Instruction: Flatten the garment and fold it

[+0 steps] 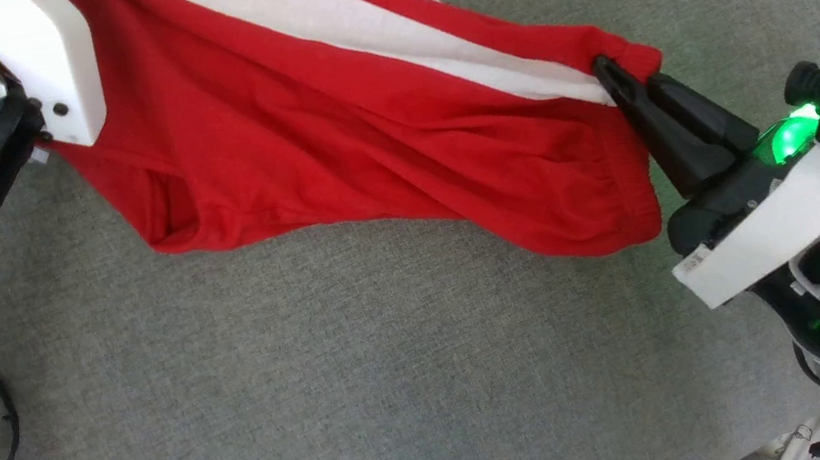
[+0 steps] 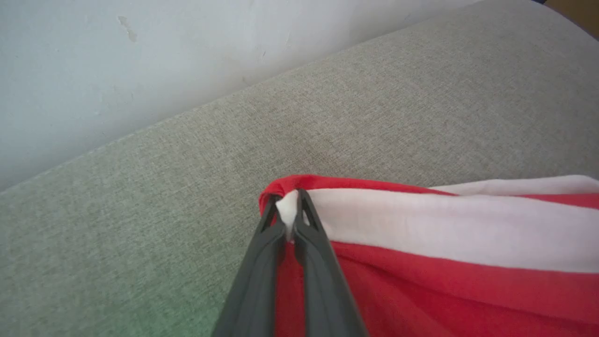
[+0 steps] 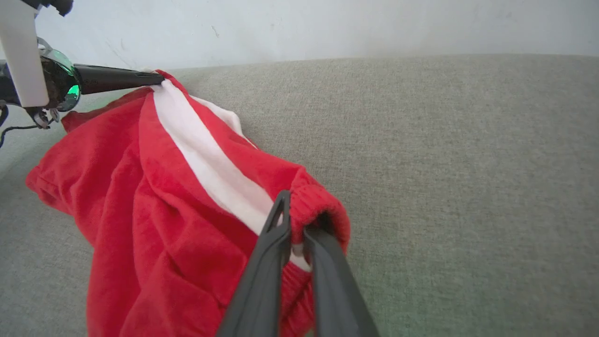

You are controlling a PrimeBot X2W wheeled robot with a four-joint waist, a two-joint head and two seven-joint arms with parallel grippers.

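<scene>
Pinching the gathered waistband (image 3: 318, 208) at one corner, the right hand (image 3: 295, 215) has its two dark fingers pressed together on the cloth, at the right of the head view. From there the red shorts (image 1: 360, 130) run up and across to the left hand (image 2: 290, 213), farther off, whose fingers are likewise clamped on the fabric, nipping the end of the white stripe (image 2: 421, 229) at the hem. Holding the two opposite ends of that striped side seems meant to draw the edge straight, so the rest can be spread flat before any fold. The top edge looks fairly taut between the hands, while the red body below sags in loose creases. It hangs over the grey padded surface (image 1: 318, 378), and in the right wrist view the lower folds seem to rest on it. Flattening looks unfinished and no fold is made yet. Beyond the surface stands a pale wall (image 3: 327, 23).
</scene>
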